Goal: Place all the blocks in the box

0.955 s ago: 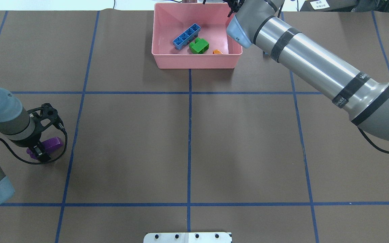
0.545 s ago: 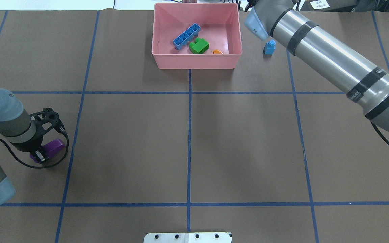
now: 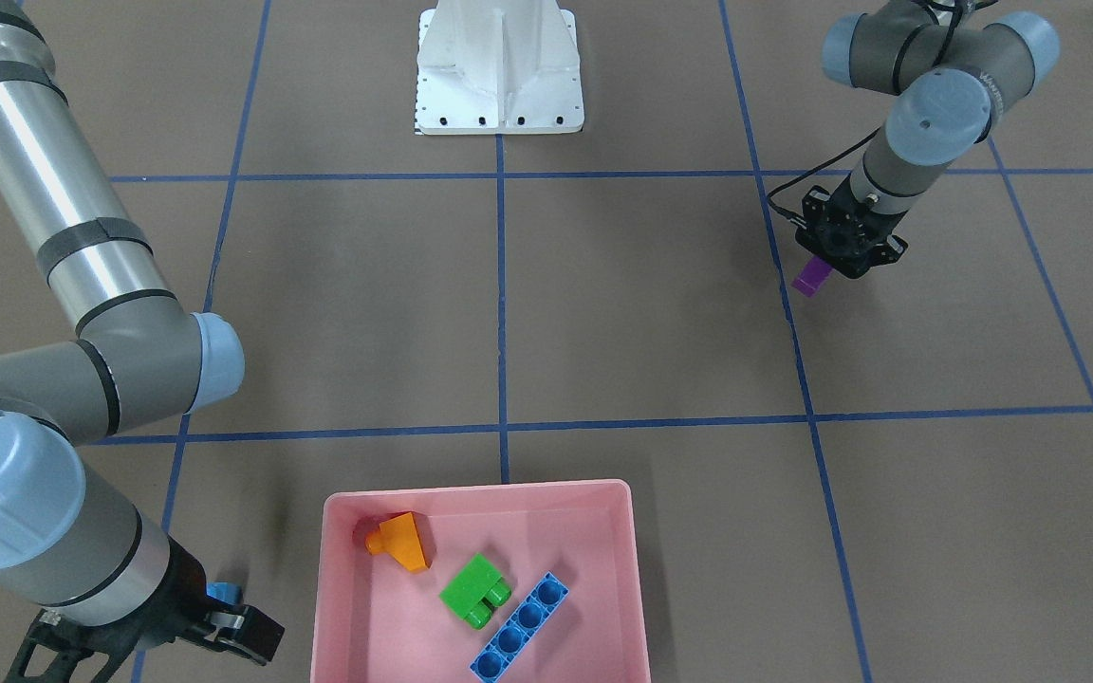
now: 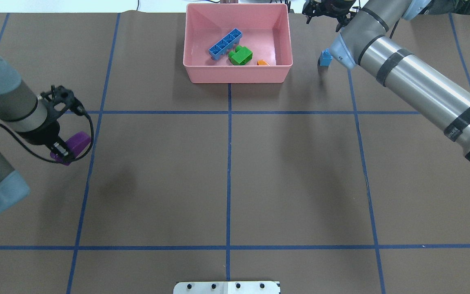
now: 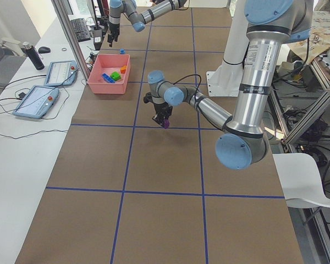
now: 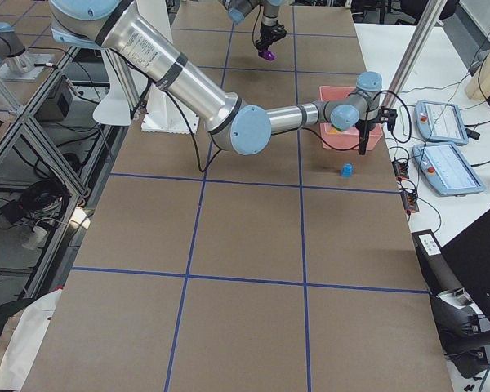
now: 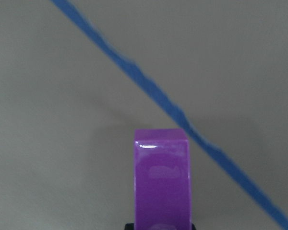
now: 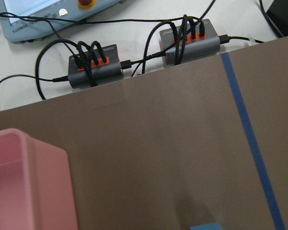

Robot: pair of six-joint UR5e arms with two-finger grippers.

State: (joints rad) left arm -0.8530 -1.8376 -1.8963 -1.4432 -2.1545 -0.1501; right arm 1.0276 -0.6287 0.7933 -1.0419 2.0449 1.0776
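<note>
Purple bar (image 4: pixel 78 143) clamped near one end in closed left gripper (image 4: pixel 60 152); if swung fast toward the box (image 4: pixel 237 75), far forward-right, it could be pivoted loose and dropped short.

Our left arm (image 4: pixel 2 110) reaches in from its own side with the wrist bent down; its end effector (image 4: pixel 60 154) points at the surface (image 4: pixel 227 171), jaws clamped on the purple bar (image 4: pixel 76 143); our right arm (image 4: pixel 414 81) stretches far forward, elbow folded; its end effector (image 3: pixel 248 634) aims downward; those jaws are apart.
</note>
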